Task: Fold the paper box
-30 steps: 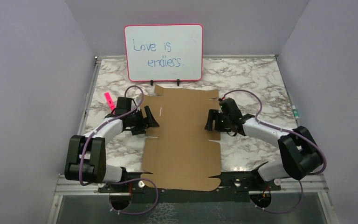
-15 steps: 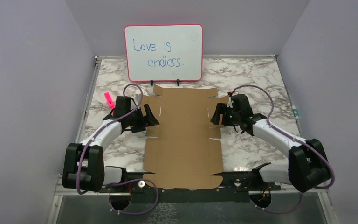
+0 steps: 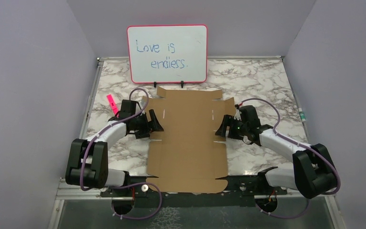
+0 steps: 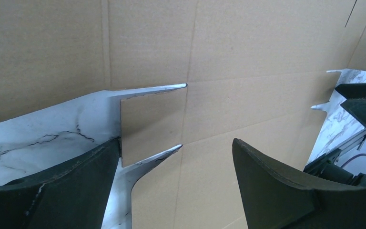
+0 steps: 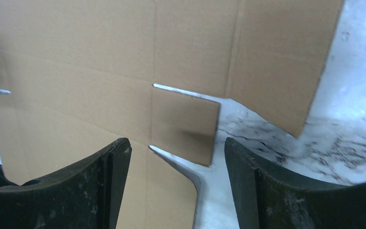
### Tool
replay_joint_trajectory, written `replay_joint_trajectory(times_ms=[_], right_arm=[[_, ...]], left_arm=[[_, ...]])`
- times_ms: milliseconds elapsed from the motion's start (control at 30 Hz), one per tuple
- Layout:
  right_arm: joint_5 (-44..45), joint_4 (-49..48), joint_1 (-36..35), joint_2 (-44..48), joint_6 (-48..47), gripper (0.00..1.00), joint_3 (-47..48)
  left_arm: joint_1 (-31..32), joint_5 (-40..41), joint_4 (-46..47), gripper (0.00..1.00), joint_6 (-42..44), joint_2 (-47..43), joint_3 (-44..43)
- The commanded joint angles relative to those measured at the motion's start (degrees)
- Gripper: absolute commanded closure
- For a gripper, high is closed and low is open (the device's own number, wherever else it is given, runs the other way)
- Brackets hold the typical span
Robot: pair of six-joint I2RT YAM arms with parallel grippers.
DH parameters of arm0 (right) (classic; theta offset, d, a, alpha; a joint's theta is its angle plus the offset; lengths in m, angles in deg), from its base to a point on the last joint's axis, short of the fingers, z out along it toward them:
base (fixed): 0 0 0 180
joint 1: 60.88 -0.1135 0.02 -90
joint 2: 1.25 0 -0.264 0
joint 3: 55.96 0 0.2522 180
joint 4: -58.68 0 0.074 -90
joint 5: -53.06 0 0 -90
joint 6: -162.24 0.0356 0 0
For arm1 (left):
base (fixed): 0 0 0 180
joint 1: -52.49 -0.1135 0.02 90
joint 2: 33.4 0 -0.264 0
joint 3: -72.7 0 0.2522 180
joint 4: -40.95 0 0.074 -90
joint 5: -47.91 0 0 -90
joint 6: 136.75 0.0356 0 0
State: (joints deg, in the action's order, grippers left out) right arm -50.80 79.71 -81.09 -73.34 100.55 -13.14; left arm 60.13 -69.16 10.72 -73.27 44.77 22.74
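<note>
Presently paper box (image 3: 187, 143) lies between left claw (image 3: 154, 125) and right claw (image 3: 222, 128).

I have the paper box (image 3: 187, 138) lying flat as an open sheet on the worktop (image 3: 267, 81), between my two claws. The left claw (image 3: 156, 126) sits at its left edge and the right claw (image 3: 220, 129) at its right edge, facing each other across it. The left side tab (image 4: 150, 124) juts out just ahead of the left claw, in line with the gap between its fingers. The right side tab (image 5: 183, 125) lies the same way before the right claw. Beyond both claws, behind the sheet's far edge, stands the whiteboard (image 3: 167, 53). A marker (image 3: 111, 104) lies outboard of the left claw, slightly farther back.
</note>
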Motion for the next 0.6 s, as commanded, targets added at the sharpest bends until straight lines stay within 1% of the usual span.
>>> replay_joint_trajectory(times_ms=[0,67,200,433,567], right_arm=[[-6.11,-3.03,0.04,-2.92,0.95,0.23,-1.11],[-7.95,-3.47,0.05,-3.43,0.95,0.23,-1.13],[-10.25,-3.41,0.05,-2.34,1.21,0.24,-0.58],[-12.72,0.17,0.08,0.69,0.29,0.24,2.80],[-13.45,1.84,0.07,1.61,-0.22,0.25,4.38]], left_arm=[[1.64,-1.27,-0.50,0.12,1.43,1.69,-0.83],[2.31,-1.76,-0.50,0.14,1.47,2.04,-1.13],[3.88,-2.28,-0.24,0.21,1.24,0.92,-1.55],[8.90,-0.43,-0.91,0.26,-0.02,-2.52,-3.76],[11.48,2.88,-2.43,0.28,-0.28,-3.30,-4.99]])
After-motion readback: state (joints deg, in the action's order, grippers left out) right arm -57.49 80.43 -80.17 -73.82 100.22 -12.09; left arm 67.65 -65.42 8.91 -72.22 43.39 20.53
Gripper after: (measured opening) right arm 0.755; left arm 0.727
